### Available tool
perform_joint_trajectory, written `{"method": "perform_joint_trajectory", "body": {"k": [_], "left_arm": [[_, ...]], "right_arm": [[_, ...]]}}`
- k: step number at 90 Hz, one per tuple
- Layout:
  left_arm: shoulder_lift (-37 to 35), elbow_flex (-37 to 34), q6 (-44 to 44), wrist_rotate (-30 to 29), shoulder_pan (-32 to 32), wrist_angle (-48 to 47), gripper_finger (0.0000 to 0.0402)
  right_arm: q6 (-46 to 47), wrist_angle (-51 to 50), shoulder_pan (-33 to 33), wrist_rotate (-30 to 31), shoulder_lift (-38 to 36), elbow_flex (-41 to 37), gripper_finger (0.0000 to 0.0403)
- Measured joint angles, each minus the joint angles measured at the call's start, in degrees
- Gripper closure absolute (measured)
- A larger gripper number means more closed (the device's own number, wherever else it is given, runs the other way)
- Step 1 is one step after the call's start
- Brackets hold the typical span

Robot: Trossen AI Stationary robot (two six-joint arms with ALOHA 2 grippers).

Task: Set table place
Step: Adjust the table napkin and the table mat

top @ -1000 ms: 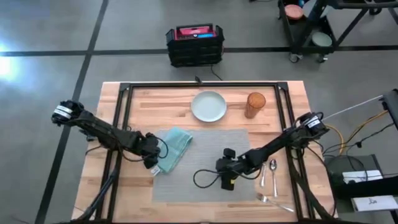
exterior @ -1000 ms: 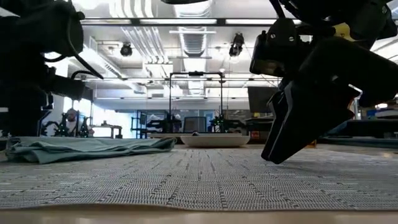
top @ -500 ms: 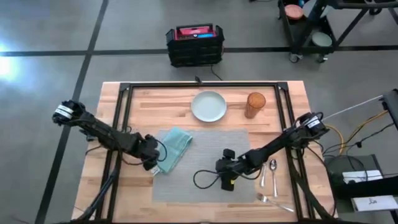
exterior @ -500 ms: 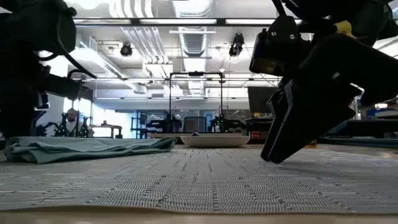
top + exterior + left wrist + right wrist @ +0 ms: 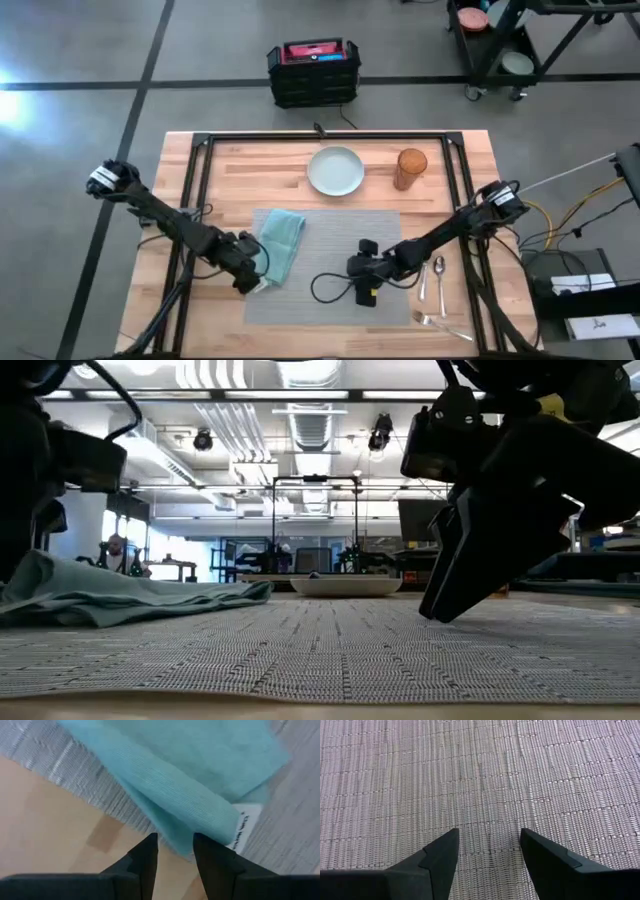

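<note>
The left gripper [image 5: 252, 283] sits at the left edge of the grey woven placemat [image 5: 330, 300], its fingers [image 5: 145, 860] open beside a folded corner of the teal napkin [image 5: 281, 243], which is lifted slightly off the mat there. A white care tag [image 5: 244, 825] hangs from that corner; it carries dark printed text too blurred to read. The rest of the napkin lies on the placemat's left part, bunched in soft folds in the low view [image 5: 130, 595].

The placemat lies flat at the middle of the light-wood butcher-block table [image 5: 440, 330], inside the black frame rail [image 5: 325, 138]. Just beyond the placemat's far edge stands the pale round plate [image 5: 336, 171], and to the plate's right an amber tumbler [image 5: 410, 168].

The right gripper [image 5: 365, 290] hovers low over the placemat's middle-right area, fingers [image 5: 440, 855] spread wide and holding nothing, only bare weave between them. Right of the placemat, cutlery [image 5: 432, 285] lies on the wood.

Beyond the table is a grey concrete floor; a black crate with a red top [image 5: 313, 70] stands past the far rail. The low view shows an open workshop with ceiling strip lights and ducting.
</note>
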Motion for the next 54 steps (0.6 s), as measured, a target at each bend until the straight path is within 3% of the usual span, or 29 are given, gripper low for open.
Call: {"method": "perform_joint_trajectory", "body": {"k": [11, 20, 28, 41, 54], "left_arm": [[1.8, 2.0, -1.1, 4.2, -1.0, -3.5, 0.0288], [2.7, 6.0, -1.0, 4.7, -1.5, -12.9, 0.0288], [2.8, 11.0, 0.0, 0.5, -1.7, -19.0, 0.0288], [2.7, 16.3, 4.6, -9.8, -1.8, -19.5, 0.0288], [4.2, 15.0, 5.3, -11.9, -1.3, -19.8, 0.0288]], "right_arm": [[0.2, 0.0, 0.0, 0.0, 0.0, 0.0, 0.0203], [0.1, 0.1, 0.0, 0.0, 0.0, 0.0, 0.0203], [0.1, 0.3, 0.0, 0.0, 0.0, 0.0, 0.0203], [0.1, 0.4, 0.0, 0.0, 0.0, 0.0, 0.0203], [0.0, 0.5, 0.0, 0.0, 0.0, 0.0, 0.0203]]}}
